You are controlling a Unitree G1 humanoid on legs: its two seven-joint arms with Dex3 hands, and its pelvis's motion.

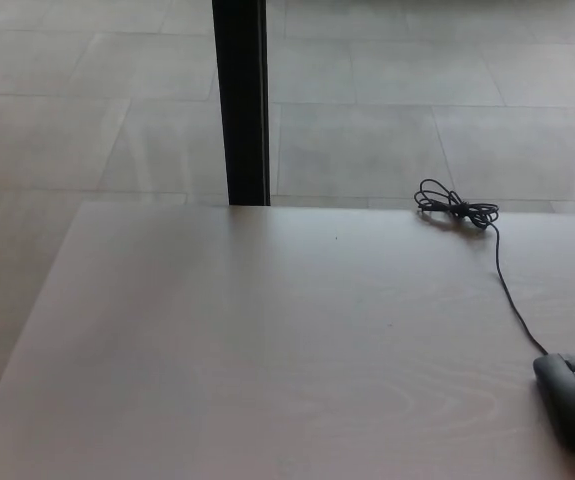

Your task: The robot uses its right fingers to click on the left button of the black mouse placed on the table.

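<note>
A black mouse (573, 402) lies near the right edge of the pale wooden table (267, 350), its front pointing away from me. Its thin black cable (508, 295) runs back to a bundled coil (455, 209) at the table's far edge. Neither of my hands shows in the head view.
A black vertical post (241, 100) stands behind the table's far edge, in front of a grey tiled floor (87, 120). The table's left edge slants from the far left corner toward the near left.
</note>
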